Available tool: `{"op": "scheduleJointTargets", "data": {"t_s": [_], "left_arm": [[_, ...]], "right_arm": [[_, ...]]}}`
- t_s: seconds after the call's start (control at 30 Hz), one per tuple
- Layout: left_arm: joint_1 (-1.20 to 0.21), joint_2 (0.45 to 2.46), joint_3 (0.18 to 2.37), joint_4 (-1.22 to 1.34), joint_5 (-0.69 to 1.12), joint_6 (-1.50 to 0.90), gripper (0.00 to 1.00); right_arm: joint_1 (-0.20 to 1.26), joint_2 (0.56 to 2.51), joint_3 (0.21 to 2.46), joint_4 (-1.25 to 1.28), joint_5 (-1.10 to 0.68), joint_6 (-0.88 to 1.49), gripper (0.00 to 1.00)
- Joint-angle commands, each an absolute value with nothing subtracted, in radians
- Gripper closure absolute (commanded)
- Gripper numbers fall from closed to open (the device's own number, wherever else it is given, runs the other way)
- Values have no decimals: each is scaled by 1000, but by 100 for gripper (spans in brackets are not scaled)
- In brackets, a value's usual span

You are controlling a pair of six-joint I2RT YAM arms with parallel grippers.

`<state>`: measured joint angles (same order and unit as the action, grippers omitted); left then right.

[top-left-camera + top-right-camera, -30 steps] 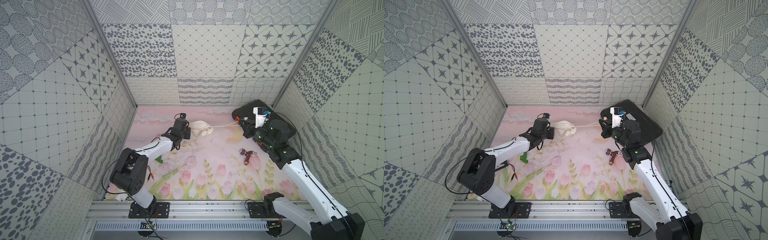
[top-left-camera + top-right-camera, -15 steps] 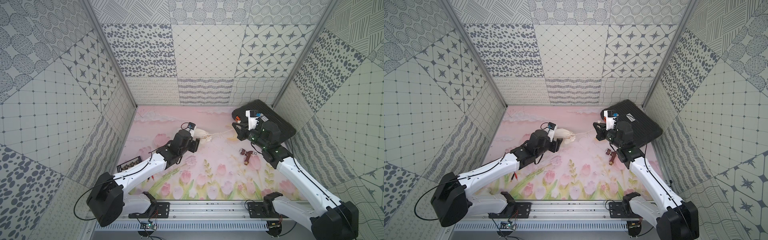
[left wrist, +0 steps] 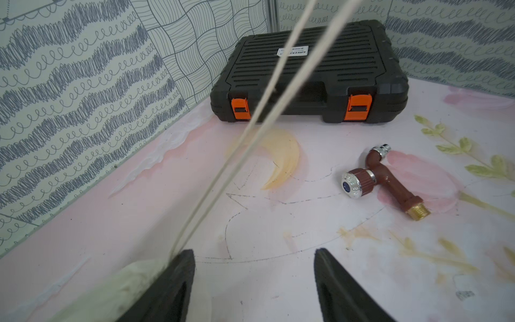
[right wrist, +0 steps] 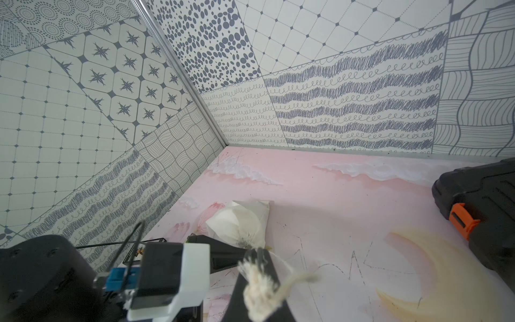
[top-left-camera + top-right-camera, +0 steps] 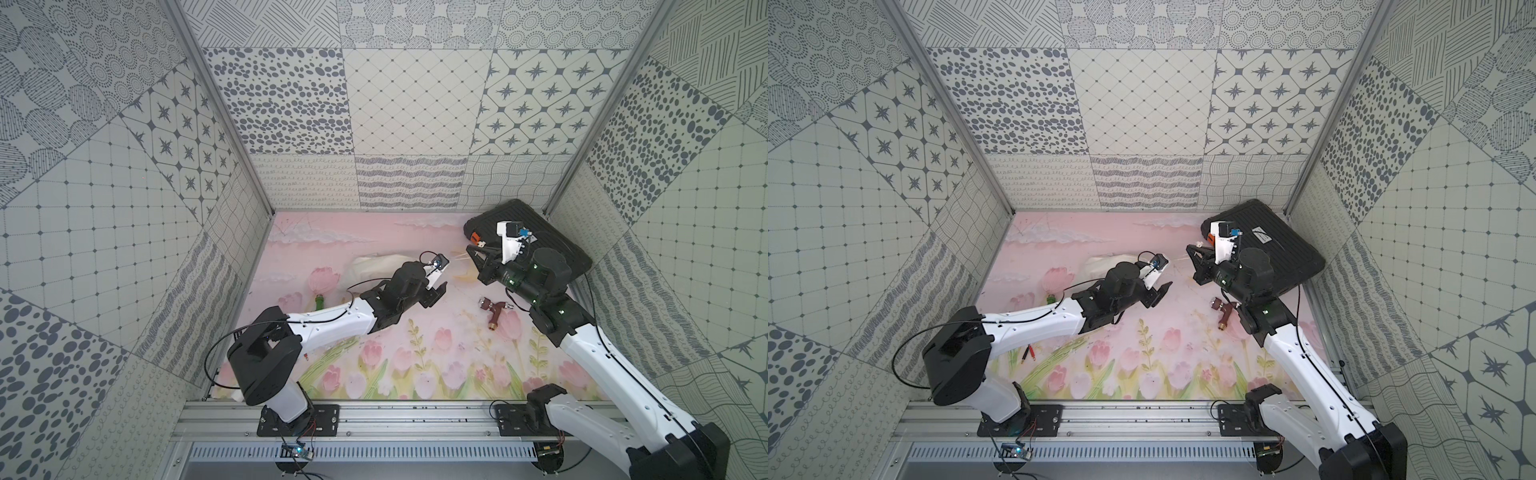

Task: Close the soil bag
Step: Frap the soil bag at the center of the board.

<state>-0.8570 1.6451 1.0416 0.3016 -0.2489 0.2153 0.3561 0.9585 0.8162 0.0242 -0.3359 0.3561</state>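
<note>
The soil bag (image 5: 372,267) (image 5: 1102,266) is a cream cloth pouch lying on the pink mat, partly hidden by my left arm in both top views. The right wrist view shows its gathered neck (image 4: 242,223). Two thin white cords (image 3: 250,133) run taut from the neck to my right gripper (image 4: 255,252) (image 5: 470,250) (image 5: 1191,250), which is shut on them, the frayed knot (image 4: 259,290) resting on a finger. My left gripper (image 3: 253,252) (image 5: 436,293) (image 5: 1160,291) is open and holds nothing. The bag's neck (image 3: 125,281) lies just outside one finger.
A black ribbed hard case (image 5: 557,239) (image 5: 1283,241) (image 3: 306,72) with orange latches sits in the far right corner, behind the right gripper. A brown faucet (image 5: 494,316) (image 5: 1224,313) (image 3: 384,181) lies on the mat right of the left gripper. A green item (image 5: 319,300) lies by the left arm.
My left gripper has opened, let go of the bag and swung right, in front of the bag's neck. The right gripper kept hold of the cords and shifted slightly left.
</note>
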Motion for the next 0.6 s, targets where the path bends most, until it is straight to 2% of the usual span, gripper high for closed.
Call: {"op": "scheduleJointTargets", "data": {"t_s": [0.0,0.23,0.57], "left_arm": [[-847,1719,1076,519,-299,367,34],[-840,1621,944,707,-176,348,34],[-839,1390,699,742,-46,271,30]], "right_arm": [[360,932,815,25,-338,361,100],[360,935,810,18,-340,357,100],[360,950,799,36,-346,358,100]]}}
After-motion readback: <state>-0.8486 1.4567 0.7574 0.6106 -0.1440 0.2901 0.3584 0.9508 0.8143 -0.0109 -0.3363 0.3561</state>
